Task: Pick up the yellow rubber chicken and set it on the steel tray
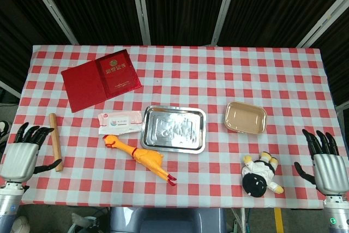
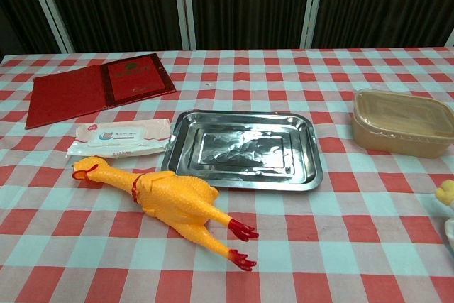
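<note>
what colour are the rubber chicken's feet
Red. The rubber chicken has a yellow body with red feet; the chest view shows it best.

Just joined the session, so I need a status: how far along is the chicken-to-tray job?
Nothing is done yet. The rubber chicken lies on the cloth beside the steel tray, which holds nothing. Nothing is in hand: the left hand and right hand hover open at the table's near corners. Grasping, lifting and placing remain.

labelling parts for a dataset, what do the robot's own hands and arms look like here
Both the left hand and the right hand have a ribbed silver-grey back plate and slim black fingers and thumb. Each sits on a pale grey cylindrical wrist; a small green light shows on the right wrist. No cables or sleeves are visible.
</note>
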